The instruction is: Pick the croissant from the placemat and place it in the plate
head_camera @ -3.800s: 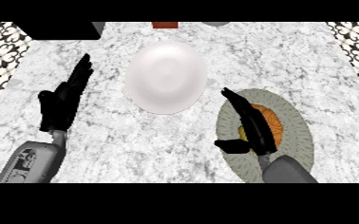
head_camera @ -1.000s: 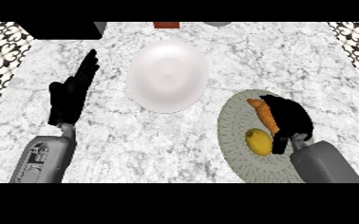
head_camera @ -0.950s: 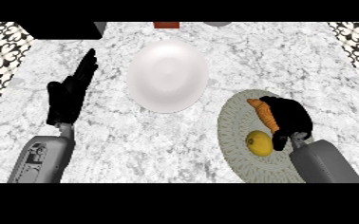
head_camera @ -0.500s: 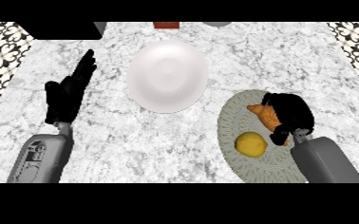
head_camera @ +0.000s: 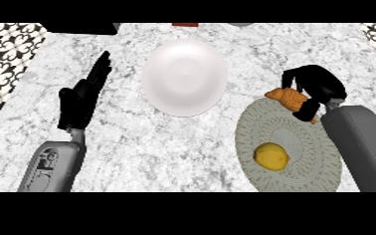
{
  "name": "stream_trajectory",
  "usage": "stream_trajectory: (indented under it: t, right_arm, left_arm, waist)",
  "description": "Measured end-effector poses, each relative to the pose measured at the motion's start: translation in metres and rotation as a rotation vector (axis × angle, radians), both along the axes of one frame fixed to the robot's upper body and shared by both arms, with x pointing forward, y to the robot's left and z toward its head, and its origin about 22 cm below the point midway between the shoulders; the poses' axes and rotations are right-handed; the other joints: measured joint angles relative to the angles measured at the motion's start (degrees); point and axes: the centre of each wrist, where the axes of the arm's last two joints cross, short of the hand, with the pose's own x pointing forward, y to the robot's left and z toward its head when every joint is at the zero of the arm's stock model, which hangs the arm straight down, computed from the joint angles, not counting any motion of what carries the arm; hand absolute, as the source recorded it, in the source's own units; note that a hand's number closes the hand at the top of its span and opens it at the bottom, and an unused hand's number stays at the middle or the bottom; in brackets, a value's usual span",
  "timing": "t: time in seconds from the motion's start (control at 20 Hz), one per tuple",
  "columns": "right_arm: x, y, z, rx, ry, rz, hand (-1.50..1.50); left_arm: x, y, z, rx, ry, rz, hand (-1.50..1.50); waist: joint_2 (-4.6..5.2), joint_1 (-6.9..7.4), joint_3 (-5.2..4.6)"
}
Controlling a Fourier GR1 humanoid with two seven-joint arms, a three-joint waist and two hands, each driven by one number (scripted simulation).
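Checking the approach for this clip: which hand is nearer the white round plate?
Left. The left hand, open, rests just left of the white round plate; the right hand, fingers curled round the orange croissant, is farther off to its right.

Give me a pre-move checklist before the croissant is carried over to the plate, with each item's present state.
1. Right hand curled round the croissant: ok.
2. Croissant lifted off the placemat: cannot tell; it shows at the mat's upper edge.
3. White plate bare to receive it: ok.
4. Counter between the mat and plate free of obstacles: ok.
5. Yellow fruit apart from the hand: ok.
6. Left hand open at the view's left, clear of the plate: ok.
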Motion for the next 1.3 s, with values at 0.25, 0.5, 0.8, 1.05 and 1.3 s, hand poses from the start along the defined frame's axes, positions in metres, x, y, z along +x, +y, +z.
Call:
stream_trajectory:
  t: [0.25,0.5,0.8,1.05,1.3]
  right_arm:
    - [0.028,-0.012,0.035,0.163,-0.180,0.132,1.50]
    - [0.048,-0.013,0.061,0.335,-0.347,0.267,1.50]
    - [0.073,0.024,0.080,0.491,-0.392,0.454,1.50]
    - [0.087,0.070,0.083,0.564,-0.309,0.528,1.50]
    - [0.092,0.126,0.075,0.598,-0.229,0.559,1.50]
  left_arm:
    - [0.003,0.000,0.003,0.004,-0.010,-0.007,0.00]
    - [0.001,0.001,0.000,0.006,-0.009,-0.001,0.00]
    - [0.002,0.002,-0.003,0.005,-0.002,0.012,0.00]
    - [0.000,0.000,0.001,0.009,0.004,0.022,0.00]
    - [-0.002,0.003,0.001,0.006,0.006,0.025,0.00]
  waist:
    - [0.18,0.37,0.06]
    - [-0.01,0.18,0.01]
    - [-0.38,-0.66,-0.11]
    - [-0.67,-1.25,-0.16]
    - [-0.67,-1.40,-0.19]
